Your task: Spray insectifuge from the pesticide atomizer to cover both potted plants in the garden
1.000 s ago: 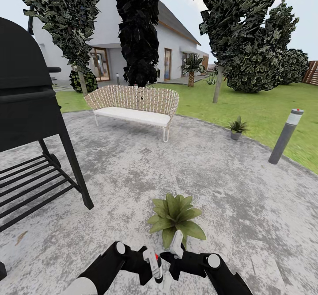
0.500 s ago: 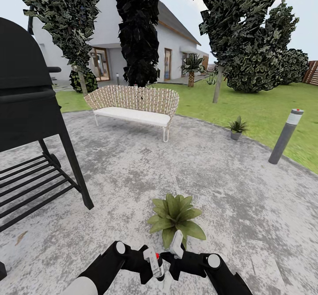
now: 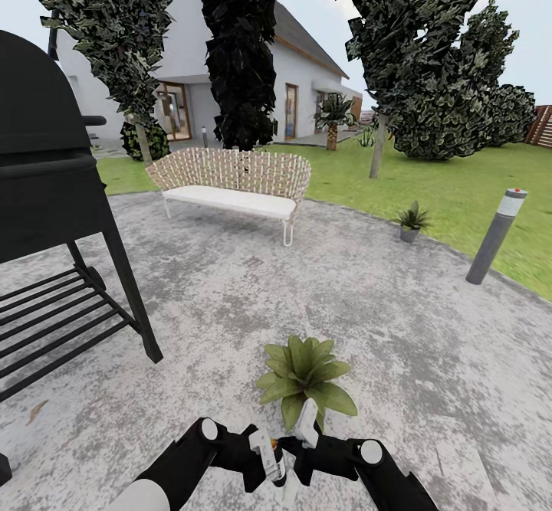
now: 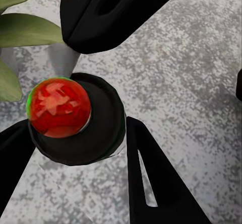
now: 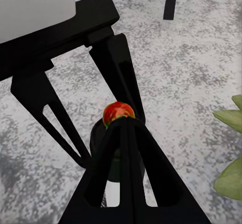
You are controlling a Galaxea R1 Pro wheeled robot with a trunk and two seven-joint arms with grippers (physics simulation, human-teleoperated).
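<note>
Pesticide atomizer (image 3: 274,452) sat low at the front of the head view, caught between the two black grippers above the mottled grey stone patio (image 3: 230,296). In the left wrist view it appeared as a dark round body (image 4: 70,118) topped by a red ball with a thin green edge. The left gripper (image 3: 261,461) was clamped on it, one finger (image 4: 151,183) against either side of the bottle. The right gripper (image 3: 303,450) met it from the opposite side. In the right wrist view its fingers (image 5: 126,173) looked pressed together with no gap and nothing between them, their tip right at the red ball (image 5: 117,114) (whether it actually touched could not be told).

Just beyond the grippers stood the nearer potted plant (image 3: 305,377), a rosette of broad pointed green leaves; a few of them edged into both wrist views. The second potted plant (image 3: 412,221) stood well apart, in a little grey pot at the patio's far right rim, beside the lawn (image 3: 460,181). A grey bollard (image 3: 497,235) rose to its right. A black grill (image 3: 46,181) took up the left side, and a wicker bench (image 3: 234,178) with a pale seat stood at the patio's far edge, with trees and a white house behind.
</note>
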